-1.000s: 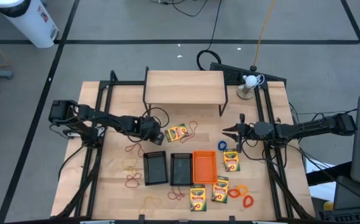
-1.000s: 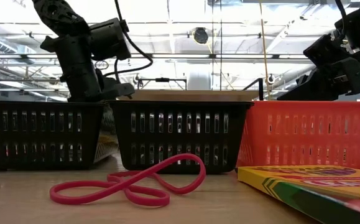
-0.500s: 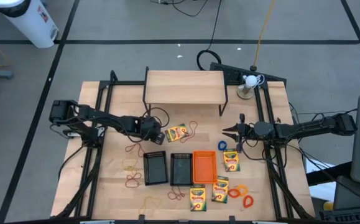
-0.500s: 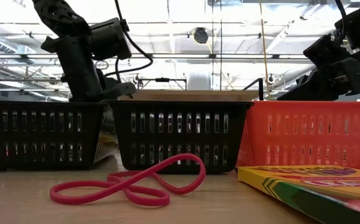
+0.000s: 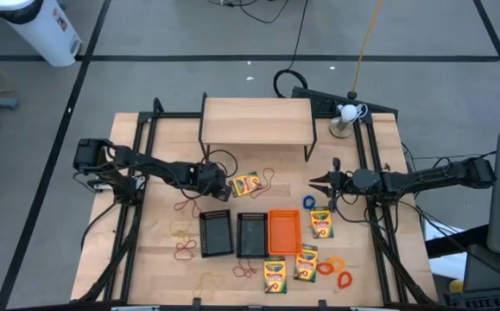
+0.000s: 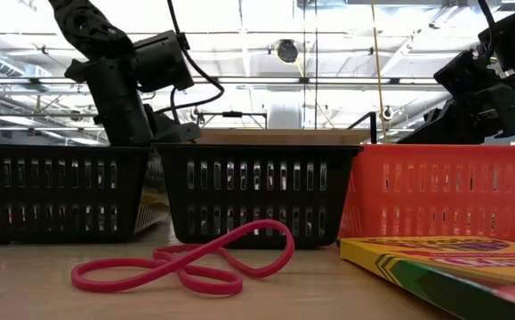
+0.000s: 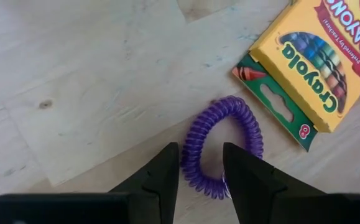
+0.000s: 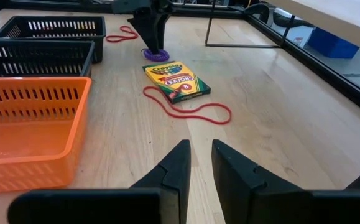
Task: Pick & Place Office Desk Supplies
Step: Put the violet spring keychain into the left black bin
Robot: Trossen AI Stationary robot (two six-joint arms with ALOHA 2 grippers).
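The left end effector (image 7: 199,154) is down at the bench (image 5: 167,142) with its fingers spread on either side of the near arc of the purple coil band (image 7: 194,140). There is a gap on both sides, so it reads as straddling, not yet pinching. The band lies flat, directly ahead of and under the fingertips, and a straight closing should catch it. Just beyond it, apart by a sliver, lies a crayon box (image 7: 313,59) with its long axis slanting across the line of approach (a corner worth avoiding).

Farther off stand three mesh trays side by side: two black (image 5: 216,234) (image 5: 251,235) and one orange (image 5: 284,231). There are four crayon boxes in all. The thin bands are scattered and too fine to count surely.

The right end effector (image 8: 199,155) waits well away, its fingers nearly together and holding nothing, so the left arm is plainly the nearer.
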